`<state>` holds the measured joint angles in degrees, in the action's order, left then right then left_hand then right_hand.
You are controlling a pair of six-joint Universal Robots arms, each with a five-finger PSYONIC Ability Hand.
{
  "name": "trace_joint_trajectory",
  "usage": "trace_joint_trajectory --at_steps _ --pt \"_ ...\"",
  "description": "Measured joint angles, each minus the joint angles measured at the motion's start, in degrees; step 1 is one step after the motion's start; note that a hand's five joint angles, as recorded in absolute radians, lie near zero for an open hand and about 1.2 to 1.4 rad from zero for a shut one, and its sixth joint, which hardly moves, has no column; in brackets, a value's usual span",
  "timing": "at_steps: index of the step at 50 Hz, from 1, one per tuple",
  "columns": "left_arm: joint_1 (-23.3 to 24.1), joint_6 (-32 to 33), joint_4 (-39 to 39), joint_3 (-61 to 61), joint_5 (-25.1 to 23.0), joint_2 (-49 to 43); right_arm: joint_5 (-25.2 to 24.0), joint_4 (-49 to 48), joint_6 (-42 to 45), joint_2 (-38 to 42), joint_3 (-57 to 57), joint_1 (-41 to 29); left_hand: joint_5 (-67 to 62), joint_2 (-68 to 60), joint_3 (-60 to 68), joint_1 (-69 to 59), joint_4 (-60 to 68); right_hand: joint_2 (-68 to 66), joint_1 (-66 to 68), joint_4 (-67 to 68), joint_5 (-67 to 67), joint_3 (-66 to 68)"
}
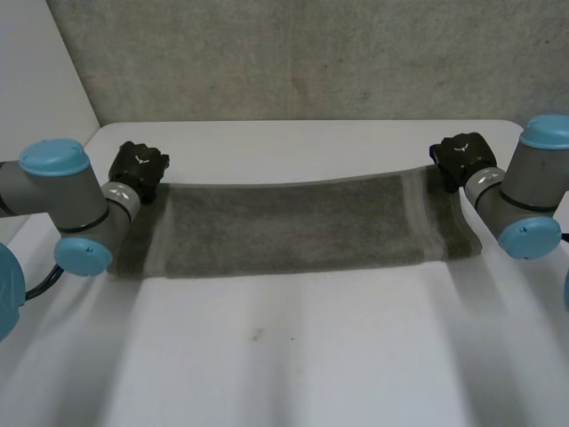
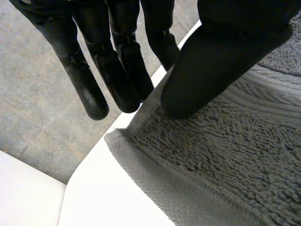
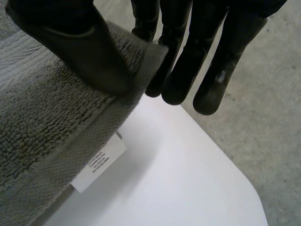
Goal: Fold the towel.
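Note:
A grey towel (image 1: 293, 227) is stretched sideways across the far half of the white table (image 1: 293, 365). My left hand (image 1: 138, 166) holds its far left corner. In the left wrist view the thumb (image 2: 216, 61) presses on top of the towel (image 2: 225, 155) and the fingers (image 2: 117, 70) sit behind its raised edge, pinching it. My right hand (image 1: 462, 156) holds the far right corner. There the thumb (image 3: 75, 42) lies on the towel (image 3: 42, 122) with the fingers (image 3: 188, 61) under the corner. A white label (image 3: 99, 162) hangs from the hem below.
The table's far edge (image 1: 302, 123) runs just behind both hands, with a grey floor (image 2: 37, 108) beyond it. The table's rounded far right corner (image 3: 235, 188) is beyond my right hand and to its right. Bare tabletop lies in front of the towel.

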<state>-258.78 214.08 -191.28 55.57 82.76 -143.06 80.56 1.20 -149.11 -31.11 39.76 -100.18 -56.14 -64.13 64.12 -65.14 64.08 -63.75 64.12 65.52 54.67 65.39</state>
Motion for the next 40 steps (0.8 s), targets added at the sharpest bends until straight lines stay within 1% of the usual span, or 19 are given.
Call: trace_joint_trajectory --at_steps 1,2,3,4,5,9,13,19,22,26,29,33,40 --pt "0.0 -0.1 0.0 -0.2 0.0 -0.3 0.5 0.8 0.1 0.9 -1.2 0.0 11.0 11.7 -11.4 11.2 -11.7 13.2 -13.0 -13.9 -13.2 -14.0" --pt "0.0 -0.3 -0.1 -0.3 0.0 -0.6 1.0 1.7 0.1 1.6 -2.4 -0.1 23.4 23.5 -22.9 23.0 -23.5 21.7 -22.5 -21.9 -23.1 -22.3" --pt "0.0 -0.4 -0.1 -0.4 -0.1 -0.7 1.4 2.2 0.2 1.9 -2.9 -0.1 29.6 29.4 -28.6 28.7 -29.2 28.6 -29.2 -28.6 -30.3 -29.0" --pt "0.1 -0.7 -0.2 -0.5 -0.1 -0.8 2.2 3.3 0.2 2.5 -4.0 -0.1 43.7 42.2 -41.2 41.4 -40.7 41.2 -41.4 -41.1 -43.4 -41.6" --pt "0.1 -1.1 -0.3 -0.6 -0.2 -0.9 3.2 4.7 0.3 2.7 -5.1 -0.1 49.3 47.8 -47.8 49.1 -47.7 48.1 -48.0 -49.0 -50.6 -49.5" --pt "0.5 -3.0 -0.8 -0.5 -0.3 -0.1 4.9 6.8 0.2 2.0 -6.2 -0.1 53.3 52.5 -52.4 53.3 -52.4 49.2 -50.4 -50.5 -51.4 -51.2" --pt "1.1 -7.4 -1.8 0.5 -0.3 3.1 6.2 7.9 -0.5 -3.2 -4.1 -0.1 54.2 54.2 -54.1 54.8 -54.0 49.2 -50.6 -50.5 -51.4 -51.2" --pt "1.3 -15.1 -2.2 6.1 -0.3 10.3 5.9 7.4 -1.8 -13.8 4.8 0.2 54.5 54.6 -54.6 55.1 -54.5 49.2 -50.7 -50.5 -51.4 -51.2" --pt "1.3 -19.4 -2.3 11.9 -0.4 15.6 5.5 7.2 -1.9 -19.5 12.1 0.3 54.5 54.6 -54.6 55.1 -54.5 49.2 -50.7 -50.5 -51.4 -51.2" --pt "1.3 -23.3 -2.3 18.9 -0.4 21.1 5.0 6.9 -1.7 -24.4 20.6 0.5 54.5 54.6 -54.6 55.2 -54.5 49.2 -50.5 -50.5 -51.3 -51.2" --pt "1.2 -25.8 -2.3 24.7 -0.4 25.2 3.8 6.1 -1.5 -27.4 27.7 0.6 54.5 54.7 -54.6 55.2 -54.5 48.2 -47.9 -49.6 -48.0 -49.4" --pt "1.0 -28.0 -2.3 31.5 -0.2 29.5 0.8 3.4 -1.2 -29.2 36.0 0.8 54.5 54.7 -54.6 55.2 -54.5 40.5 -40.2 -41.6 -39.9 -41.3" --pt "0.9 -29.1 -3.3 38.3 0.0 32.4 -4.3 -5.8 -0.5 -27.4 44.1 2.6 54.5 54.7 -54.6 55.2 -54.5 31.1 -31.2 -32.8 -31.5 -32.5"
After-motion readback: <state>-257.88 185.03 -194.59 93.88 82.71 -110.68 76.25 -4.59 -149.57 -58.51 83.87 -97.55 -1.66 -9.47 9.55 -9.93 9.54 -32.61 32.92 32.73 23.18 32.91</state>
